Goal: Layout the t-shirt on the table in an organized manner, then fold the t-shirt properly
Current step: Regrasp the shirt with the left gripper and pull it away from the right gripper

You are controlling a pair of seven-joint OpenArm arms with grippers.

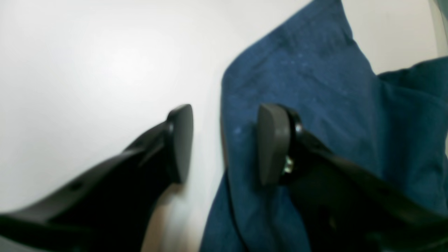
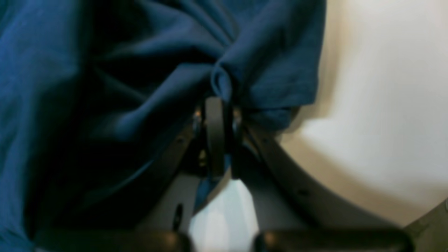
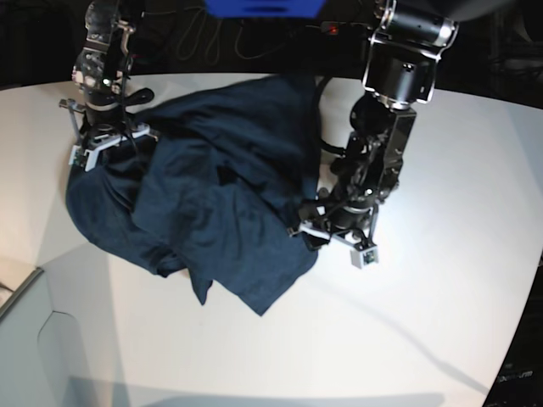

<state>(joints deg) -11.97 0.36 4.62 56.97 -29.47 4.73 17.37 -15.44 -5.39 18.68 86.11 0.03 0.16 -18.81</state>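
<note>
Navy-blue, soft and heavily wrinkled, the short-sleeved cloth t-shirt [image 3: 212, 203] lies bunched across the upper left and middle of my base view, spread unevenly on the large matte white table [image 3: 441, 280] with one loose corner trailing down toward the lower centre.

At the upper left of that view I see my right gripper [image 3: 106, 146] down at the shirt's left edge. Its wrist camera shows the fingers [image 2: 215, 133] pressed tightly together with a fold of blue cloth pinched between them; the fabric gathers into creases right at the tips and fills the left and top of that frame, with bare white table to the right.

Moving right, my left gripper [image 3: 333, 222] sits low at the shirt's right edge, just right of centre in the base view. Its wrist camera shows the two dark fingers [image 1: 273, 143] standing apart with nothing between them: one over bare table at left, the other over the blue cloth at right, the shirt's edge running up between them. I cannot tell whether either tip touches the fabric.
</note>
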